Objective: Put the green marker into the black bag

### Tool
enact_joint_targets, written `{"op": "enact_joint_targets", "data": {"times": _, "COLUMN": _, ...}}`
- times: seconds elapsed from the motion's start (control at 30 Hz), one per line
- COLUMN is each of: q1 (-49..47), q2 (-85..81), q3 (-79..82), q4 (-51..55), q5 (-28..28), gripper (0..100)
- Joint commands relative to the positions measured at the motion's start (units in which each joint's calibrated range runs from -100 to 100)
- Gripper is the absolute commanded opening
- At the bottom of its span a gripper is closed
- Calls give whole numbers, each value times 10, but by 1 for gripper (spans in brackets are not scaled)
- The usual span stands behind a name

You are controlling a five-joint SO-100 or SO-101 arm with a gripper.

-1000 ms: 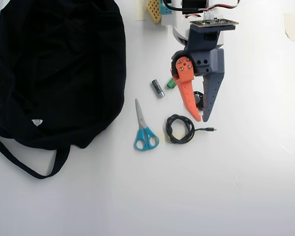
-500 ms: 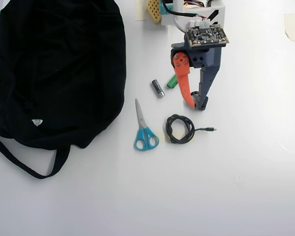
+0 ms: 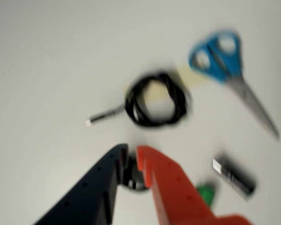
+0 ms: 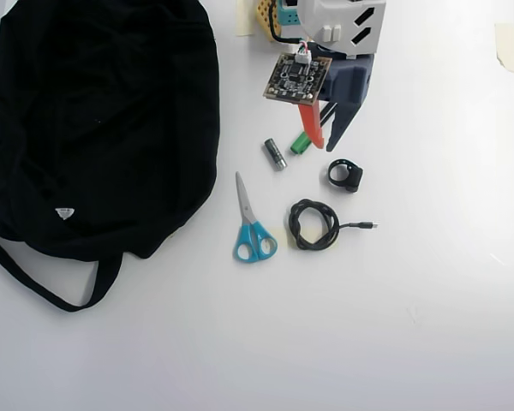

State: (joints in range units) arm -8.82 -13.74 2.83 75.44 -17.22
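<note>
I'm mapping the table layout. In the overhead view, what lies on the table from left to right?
black bag → scissors → grey cylinder → green marker → coiled cable → small black ring-shaped part

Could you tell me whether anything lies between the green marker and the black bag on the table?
Yes: in the overhead view the small grey cylinder lies just left of the green marker, on the straight line to the black bag. Lifted over, nothing visible blocks it.
</note>
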Motion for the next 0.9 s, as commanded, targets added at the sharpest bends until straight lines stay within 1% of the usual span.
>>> {"op": "enact_joint_targets", "data": {"times": 0.0, "q1": -2, "q2": -24, "q3": -19, "q4": 60, "q5": -44, "gripper": 2}}
{"op": "enact_joint_targets", "data": {"times": 0.13, "q1": -7, "q2": -23, "q3": -18, "q4": 96, "q5": -92, "gripper": 2}}
{"op": "enact_joint_targets", "data": {"times": 0.37, "q1": -23, "q2": -20, "q3": -16, "q4": 172, "q5": -147, "gripper": 2}}
{"op": "enact_joint_targets", "data": {"times": 0.47, "q1": -37, "q2": -24, "q3": 33, "q4": 194, "q5": -163, "gripper": 2}}
{"op": "enact_joint_targets", "data": {"times": 0.6, "q1": -48, "q2": -24, "q3": 96, "q4": 193, "q5": -172, "gripper": 2}}
{"op": "enact_joint_targets", "data": {"times": 0.87, "q1": -58, "q2": -35, "q3": 182, "q4": 152, "q5": -172, "gripper": 2}}
